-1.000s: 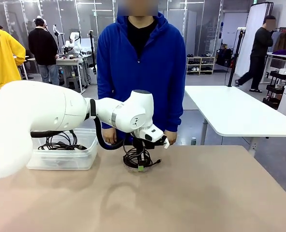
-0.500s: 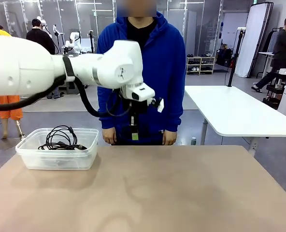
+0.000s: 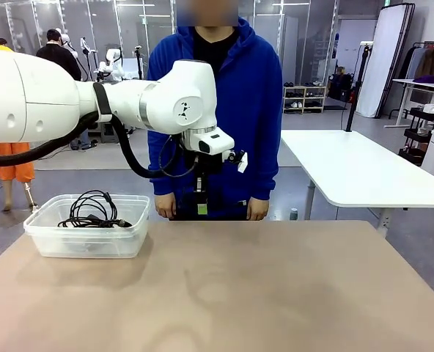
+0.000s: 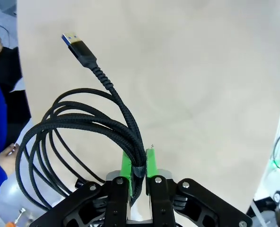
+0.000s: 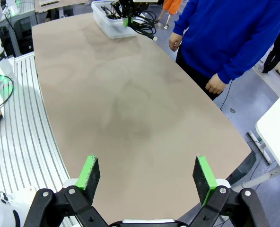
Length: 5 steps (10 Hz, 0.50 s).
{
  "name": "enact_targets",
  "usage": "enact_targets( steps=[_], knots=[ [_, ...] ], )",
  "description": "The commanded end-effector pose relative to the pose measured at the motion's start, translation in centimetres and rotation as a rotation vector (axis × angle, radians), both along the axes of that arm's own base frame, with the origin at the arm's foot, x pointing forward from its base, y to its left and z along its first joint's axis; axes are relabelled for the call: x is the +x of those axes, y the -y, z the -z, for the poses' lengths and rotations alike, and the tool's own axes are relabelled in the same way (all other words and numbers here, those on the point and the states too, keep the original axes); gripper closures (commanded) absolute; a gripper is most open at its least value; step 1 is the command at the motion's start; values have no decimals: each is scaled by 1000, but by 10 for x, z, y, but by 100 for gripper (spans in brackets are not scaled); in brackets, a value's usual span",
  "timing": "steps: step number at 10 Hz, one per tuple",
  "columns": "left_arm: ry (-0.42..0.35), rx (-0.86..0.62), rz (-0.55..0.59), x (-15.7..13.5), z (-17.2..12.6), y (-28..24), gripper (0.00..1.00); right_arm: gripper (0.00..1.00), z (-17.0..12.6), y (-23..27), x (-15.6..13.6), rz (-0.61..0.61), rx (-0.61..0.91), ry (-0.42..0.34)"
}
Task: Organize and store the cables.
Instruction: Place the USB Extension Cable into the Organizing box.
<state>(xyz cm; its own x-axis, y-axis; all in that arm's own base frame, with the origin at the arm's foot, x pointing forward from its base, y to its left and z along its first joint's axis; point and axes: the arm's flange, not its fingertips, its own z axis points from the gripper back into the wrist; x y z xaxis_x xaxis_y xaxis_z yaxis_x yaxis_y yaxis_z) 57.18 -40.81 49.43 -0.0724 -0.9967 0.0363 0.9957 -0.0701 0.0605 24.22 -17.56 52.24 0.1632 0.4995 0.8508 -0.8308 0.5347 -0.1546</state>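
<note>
My left gripper [image 4: 137, 165] is shut on a coil of black braided cable [image 4: 78, 127] whose USB plug [image 4: 74, 41] sticks out over the tan table [image 4: 187, 85]. In the front view the left gripper [image 3: 201, 208] hangs above the table's far edge, in front of the person in blue; the coil is hard to make out against dark clothing. In the right wrist view that coil [image 5: 144, 27] dangles beside the clear bin [image 5: 104, 21]. More black cables [image 3: 92, 213] lie in the bin [image 3: 85, 240]. My right gripper [image 5: 145, 175] stands open above the table's near end, holding nothing.
The person stands at the far edge with both hands [image 3: 257, 209] hanging at table height. A white table [image 3: 363, 172] stands off to the right. A ribbed metal rail [image 5: 17, 142] runs beside the tan table [image 3: 276, 293].
The left arm has lifted the coil off the table's far middle and raised it clear; in the last half second it has shifted only slightly. The right gripper has stayed open.
</note>
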Motion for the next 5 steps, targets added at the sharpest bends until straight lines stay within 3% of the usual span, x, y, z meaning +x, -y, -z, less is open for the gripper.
enact_targets(
  steps=[1, 2, 3, 5],
  knots=[
    [6, -16, 4, 0, -10, -1, 100, 0, 0, 1, -1, -9, -3, 11],
    [0, 0, 0, 0, 0, 0, 86, 0, 0, 1, -1, -9, -3, 11],
    [30, -12, 109, 2, -11, -19, 86, 0, 0, 1, -1, -9, -3, 11],
    [77, -40, 157, -2, -24, -86, 86, 0, 0, 1, -1, -9, -3, 11]
  ],
)
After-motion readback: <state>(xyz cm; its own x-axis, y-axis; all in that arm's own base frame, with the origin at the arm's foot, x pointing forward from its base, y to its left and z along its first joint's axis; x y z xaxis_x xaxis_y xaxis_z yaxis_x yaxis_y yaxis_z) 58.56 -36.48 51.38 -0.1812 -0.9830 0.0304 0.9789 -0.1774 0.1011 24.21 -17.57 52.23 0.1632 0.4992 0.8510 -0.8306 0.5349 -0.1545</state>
